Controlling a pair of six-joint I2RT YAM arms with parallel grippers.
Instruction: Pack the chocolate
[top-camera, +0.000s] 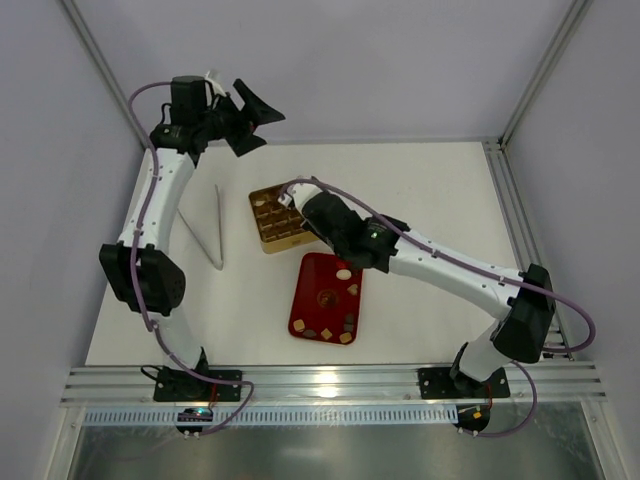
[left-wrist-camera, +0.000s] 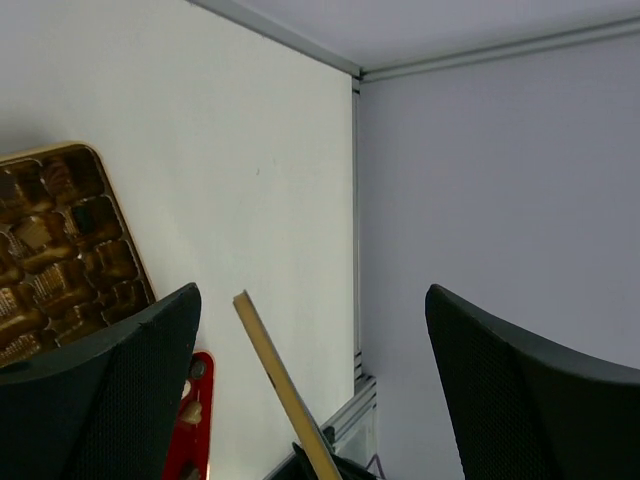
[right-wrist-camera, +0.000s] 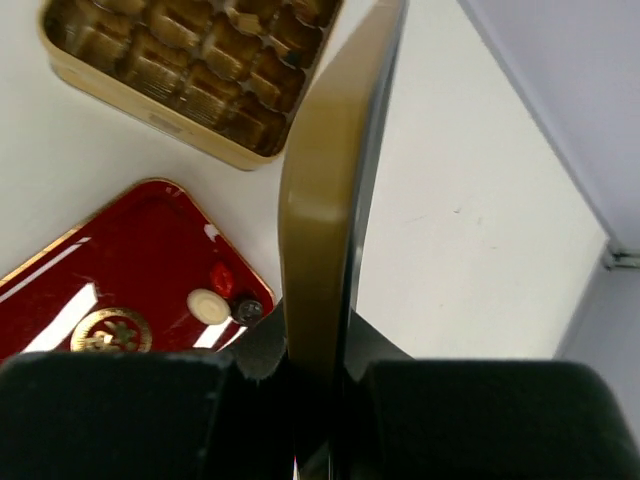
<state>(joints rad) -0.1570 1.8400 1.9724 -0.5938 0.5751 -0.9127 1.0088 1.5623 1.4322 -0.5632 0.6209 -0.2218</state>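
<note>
Near right claw gripping gold lid, chocolate on red tray.

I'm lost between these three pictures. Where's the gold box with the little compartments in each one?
Top external: the gold box is mid-picture, just beyond the red tray, with its right side under the right arm.
Left wrist: the gold box is at the left edge, cut off by the frame.
Right wrist: the gold box is along the top, partly cut off.
Shared landmark: the red tray lies beside the box in all three.
</note>
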